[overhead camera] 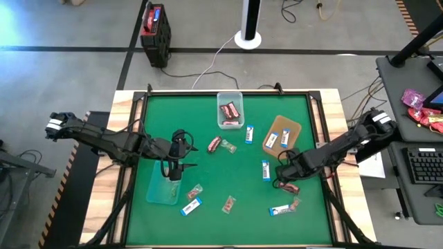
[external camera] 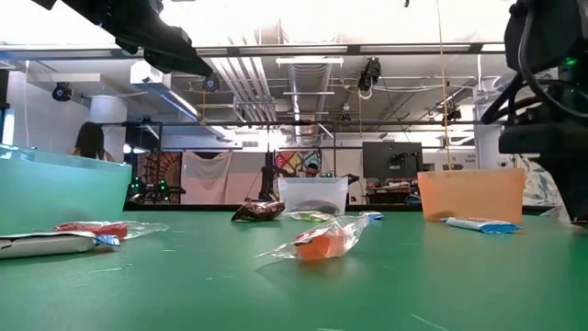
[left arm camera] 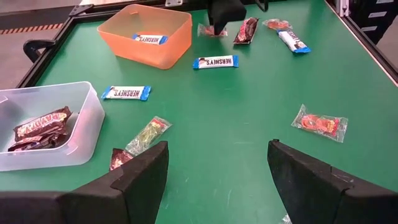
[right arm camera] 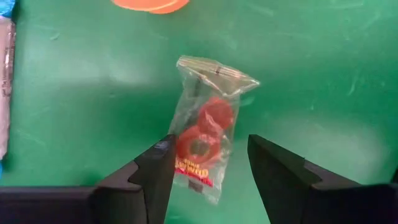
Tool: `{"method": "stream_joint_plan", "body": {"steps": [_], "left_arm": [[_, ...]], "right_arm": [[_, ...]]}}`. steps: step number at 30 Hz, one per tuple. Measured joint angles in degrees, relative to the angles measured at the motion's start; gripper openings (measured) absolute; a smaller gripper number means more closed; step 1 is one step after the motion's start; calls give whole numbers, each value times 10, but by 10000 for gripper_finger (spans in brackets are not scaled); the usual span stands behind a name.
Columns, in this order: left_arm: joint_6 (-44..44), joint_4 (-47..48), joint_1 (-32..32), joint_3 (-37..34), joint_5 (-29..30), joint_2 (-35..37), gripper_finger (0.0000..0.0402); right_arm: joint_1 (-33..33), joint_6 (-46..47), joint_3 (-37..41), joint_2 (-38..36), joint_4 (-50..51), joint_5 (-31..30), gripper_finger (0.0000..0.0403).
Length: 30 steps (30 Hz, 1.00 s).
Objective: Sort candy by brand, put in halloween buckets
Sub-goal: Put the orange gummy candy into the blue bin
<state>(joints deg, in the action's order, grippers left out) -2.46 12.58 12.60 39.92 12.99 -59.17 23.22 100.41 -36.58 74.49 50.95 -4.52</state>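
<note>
My right gripper [overhead camera: 285,177] is open, low over the table's right half. In its wrist view [right arm camera: 210,142] its fingers stand on either side of a clear-wrapped candy with red rings [right arm camera: 205,118] that lies flat on the green mat. My left gripper [overhead camera: 174,166] is open and empty [left arm camera: 217,146] above the teal tub [overhead camera: 165,185] at the near left. The clear tub [overhead camera: 230,109] at the far middle holds dark red candies [left arm camera: 38,127]. The brown tray [overhead camera: 282,133] holds two blue-and-white candies [left arm camera: 149,38].
Loose candies lie across the mat: two dark red ones [overhead camera: 214,143], blue-and-white ones [overhead camera: 250,133] [overhead camera: 266,169] [overhead camera: 192,206] [overhead camera: 280,210], and clear-wrapped ones [overhead camera: 194,191] [overhead camera: 228,203] [overhead camera: 296,203]. A raised frame [overhead camera: 228,93] runs round the mat.
</note>
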Motion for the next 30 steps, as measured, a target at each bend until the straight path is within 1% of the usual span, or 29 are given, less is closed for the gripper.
{"method": "stream_joint_plan", "body": {"steps": [4, 7, 11, 15, 16, 21, 24, 28, 30], "left_arm": [[0, -1, 0, 0, 0, -2, 256], [0, -2, 0, 0, 0, -9, 256], [3, -4, 0, 0, 0, -24, 256], [3, -28, 0, 0, 0, -33, 256], [3, -35, 0, 0, 0, -34, 256], [14, -47, 0, 0, 0, -34, 256], [15, -51, 0, 0, -2, -34, 256], [15, -61, 1, 0, -25, -36, 256], [16, -78, 1, 0, -50, -41, 256]], "right_arm": [[0, -17, -1, 23, -22, -5, 179], [0, -25, -2, 40, -39, -6, 153], [0, -39, -4, 51, -47, -6, 98], [0, -52, -11, 40, -44, -11, 32], [0, -58, -16, 36, -39, -13, 22], [2, -91, -66, 10, 2, -14, 15], [2, -128, -98, 1, 12, -24, 13], [2, -228, -146, 1, -7, -56, 13], [2, -304, -164, 8, -58, -75, 13]]}}
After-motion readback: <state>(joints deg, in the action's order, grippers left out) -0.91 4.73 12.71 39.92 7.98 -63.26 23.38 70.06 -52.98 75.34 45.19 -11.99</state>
